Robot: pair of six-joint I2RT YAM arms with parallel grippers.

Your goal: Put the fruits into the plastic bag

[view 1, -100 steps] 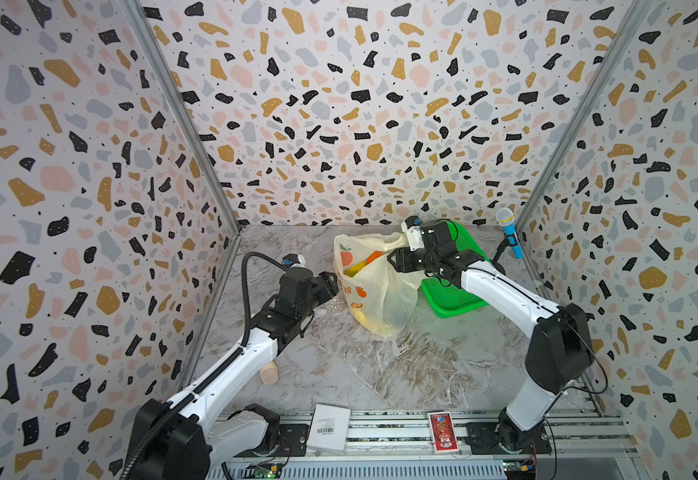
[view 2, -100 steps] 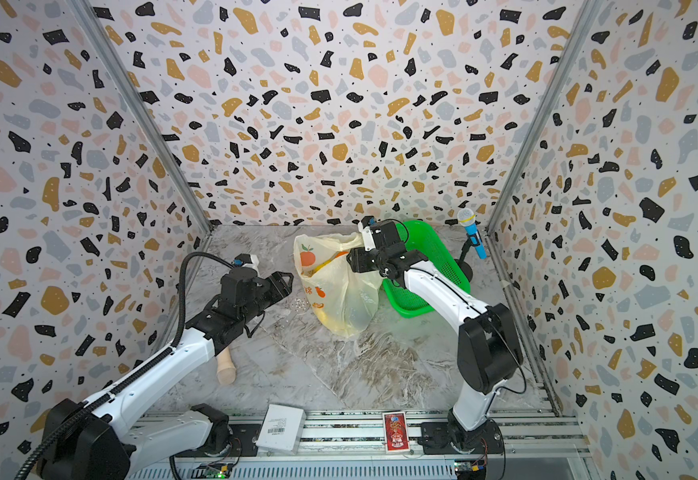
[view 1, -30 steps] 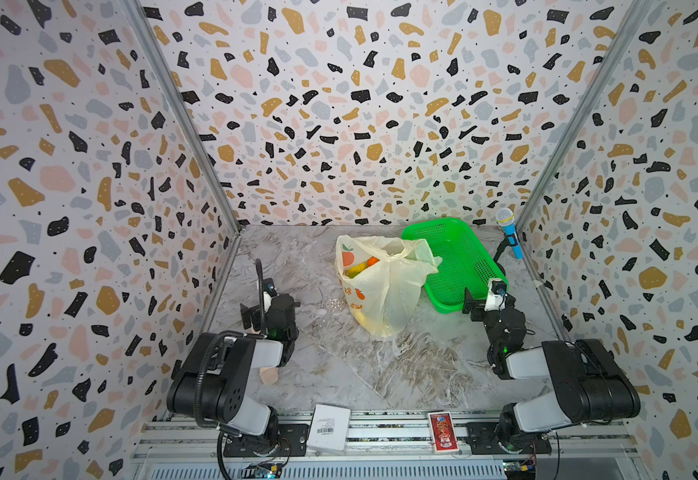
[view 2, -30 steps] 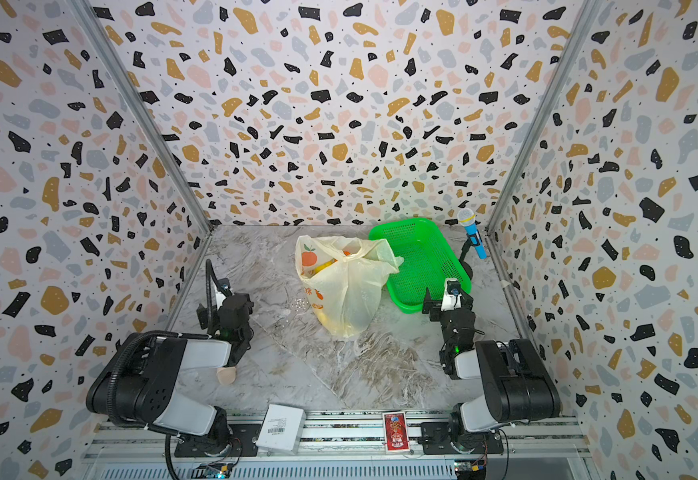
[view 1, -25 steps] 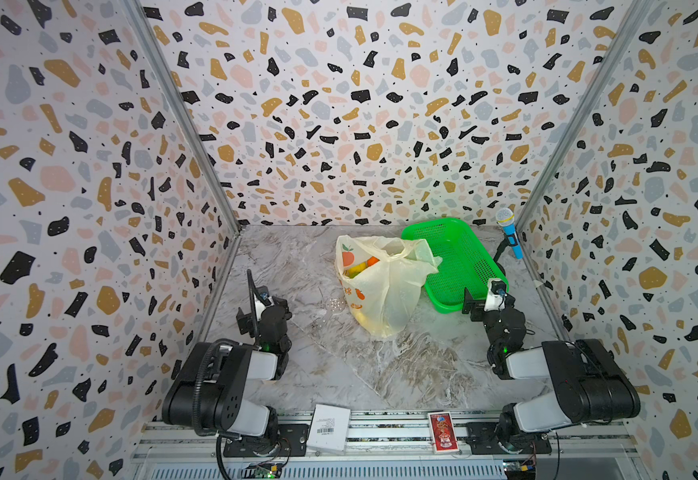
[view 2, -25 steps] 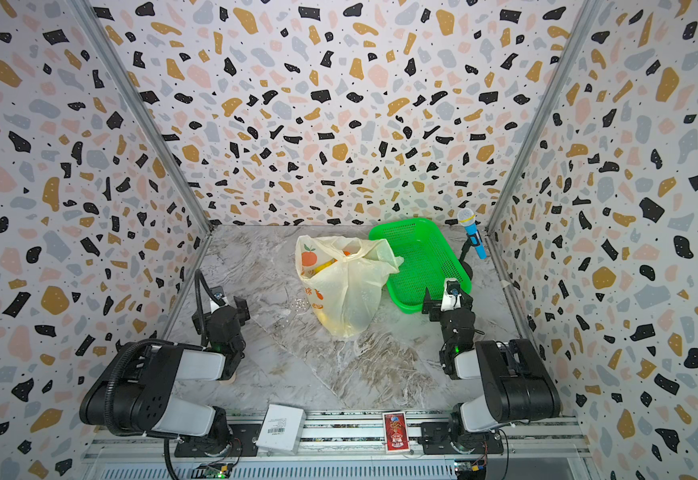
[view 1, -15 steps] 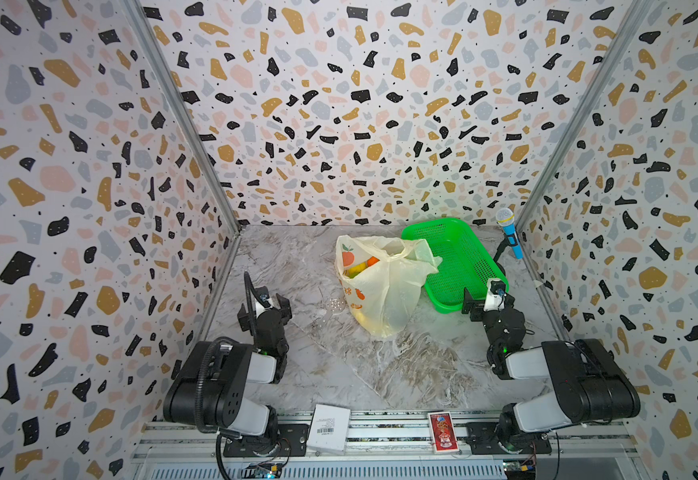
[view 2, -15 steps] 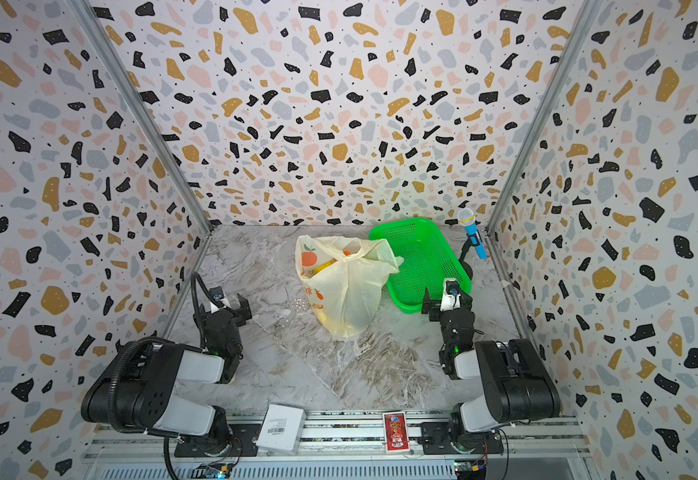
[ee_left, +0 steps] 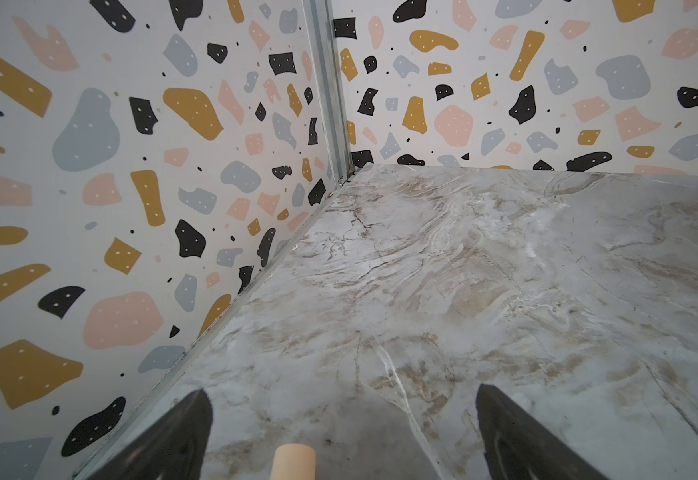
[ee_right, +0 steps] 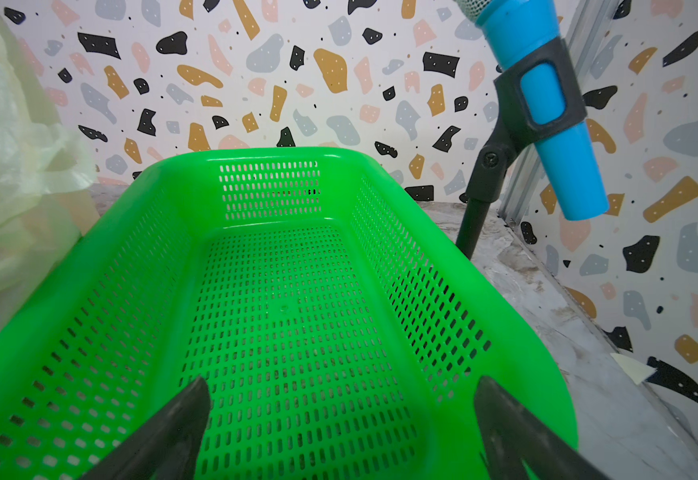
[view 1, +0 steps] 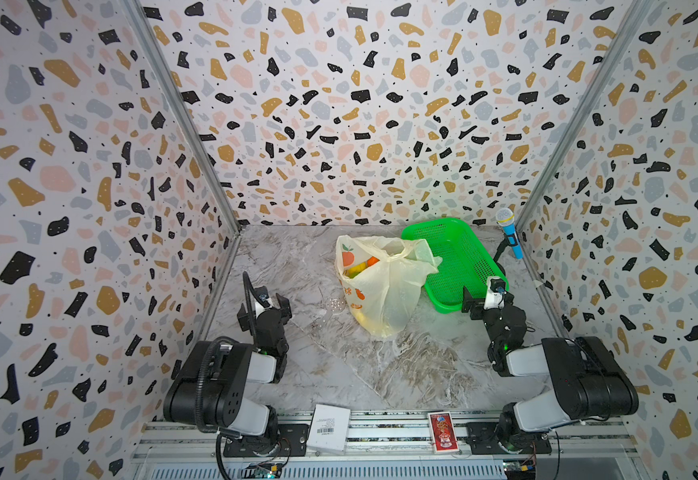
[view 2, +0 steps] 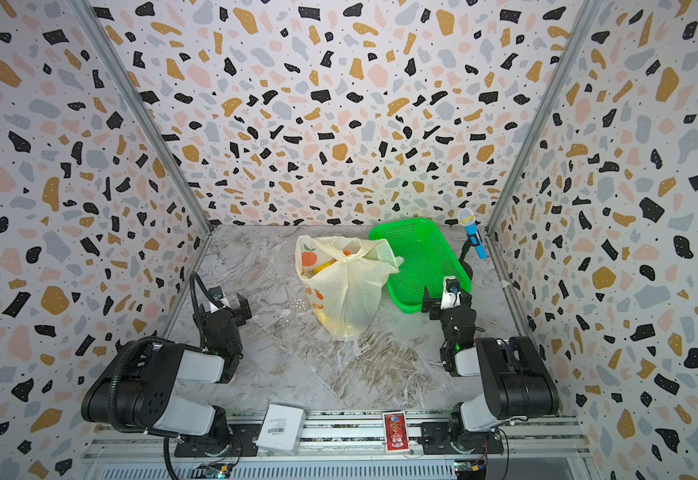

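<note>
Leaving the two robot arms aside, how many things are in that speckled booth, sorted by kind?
plastic bag: 1
fruits showing in its mouth: 2, yellow and orange; more may be hidden
green mesh basket: 1
blue toy microphone: 1
white box: 1
red pack: 1
wooden peg: 1
Total: 8 in sight

A green basket (view 1: 457, 259) stands beside a microphone (view 1: 512, 243).

Hiding most fruits (view 1: 366, 265) inside the plastic bag (view 1: 384, 299). Cutting off beige peg (ee_left: 294, 461), blue microphone (ee_right: 567, 174) at wrist-view edges.
</note>
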